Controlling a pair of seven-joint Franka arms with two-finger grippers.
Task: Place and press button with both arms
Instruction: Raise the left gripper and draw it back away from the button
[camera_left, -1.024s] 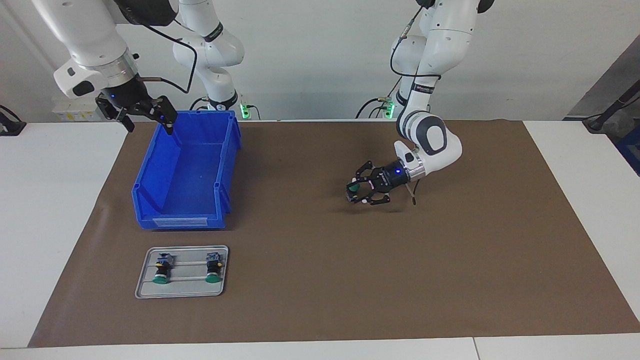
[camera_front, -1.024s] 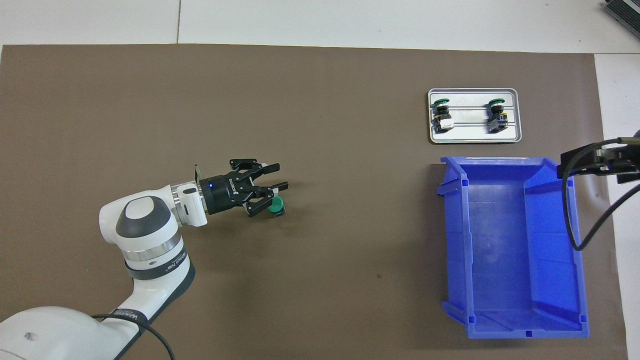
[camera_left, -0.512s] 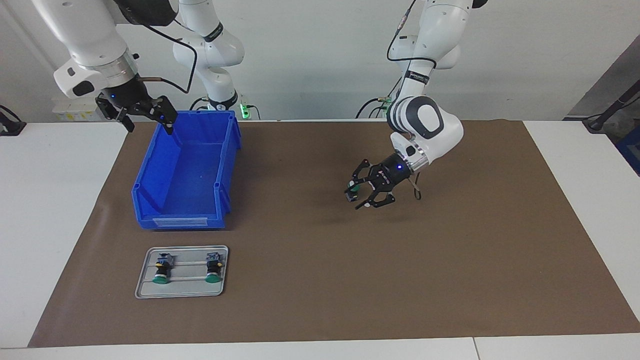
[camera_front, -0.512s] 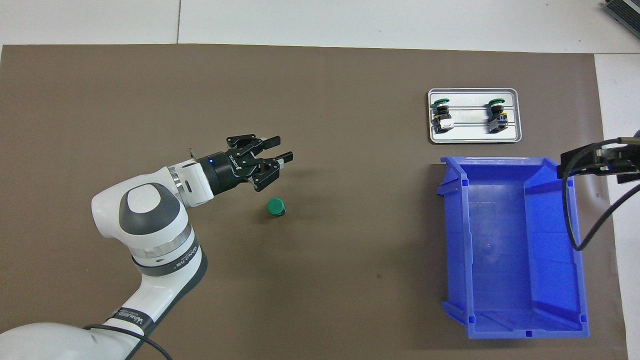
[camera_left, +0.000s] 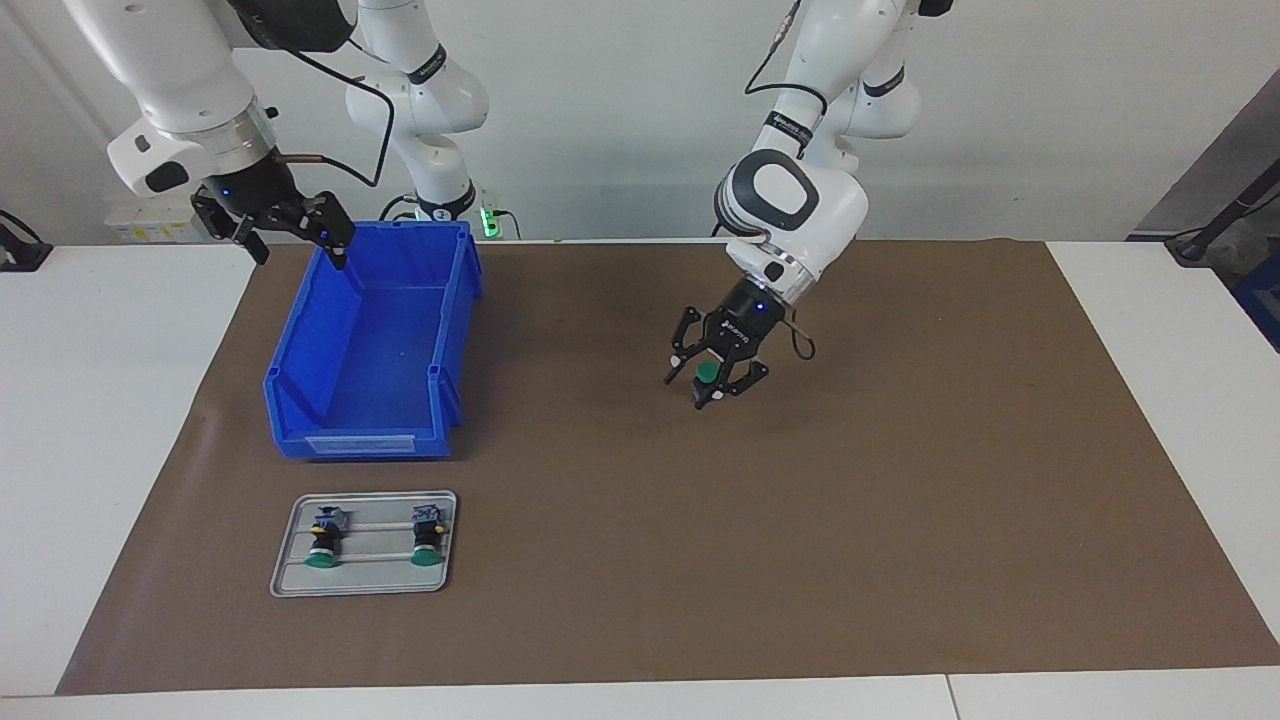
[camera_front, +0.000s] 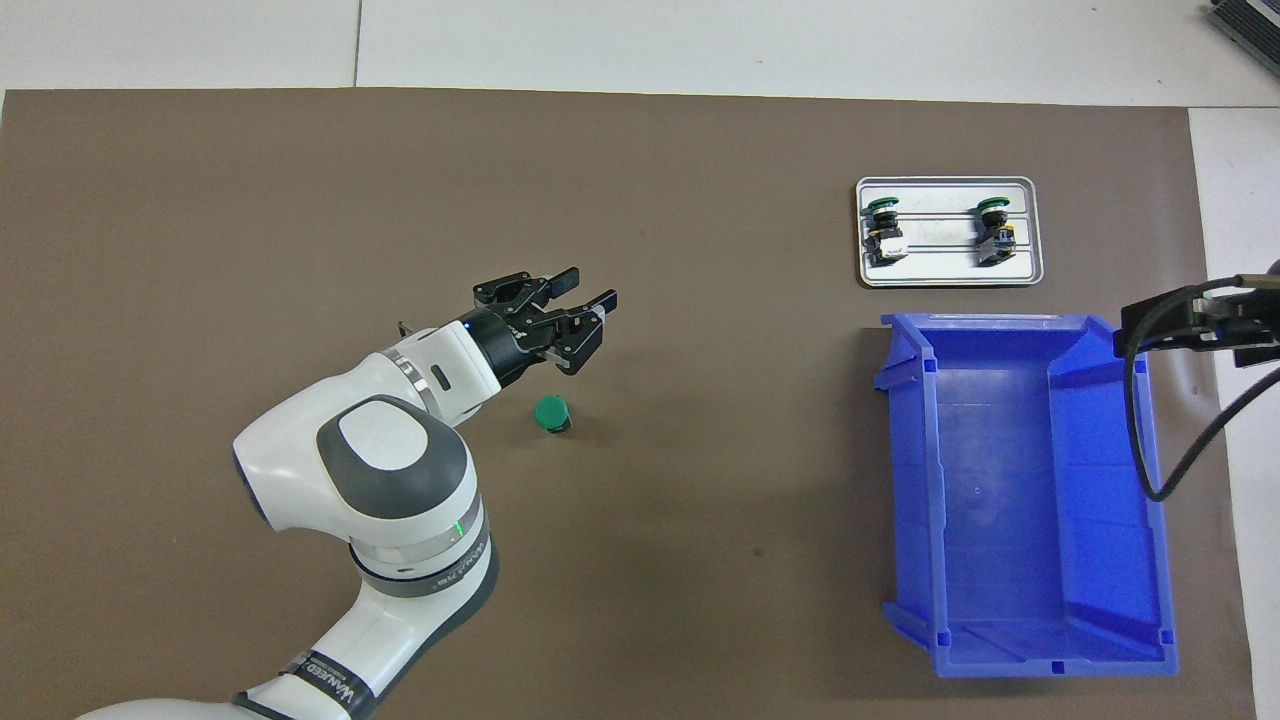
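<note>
A button with a green cap stands upright on the brown mat, near the middle of the table. In the facing view the button shows between the left gripper's fingers. My left gripper is open and empty, raised, pointing down at a slant. In the overhead view the left gripper is over the bare mat just beside the button, apart from it. My right gripper is open and waits over the blue bin's corner; its edge shows in the overhead view.
A blue bin, nothing in it, stands at the right arm's end. A small metal tray, farther from the robots than the bin, holds two more buttons lying on their sides.
My left gripper has let go of the button, risen and swung off it, tilting downward. The button now stands alone on the mat. The right arm has not moved.
</note>
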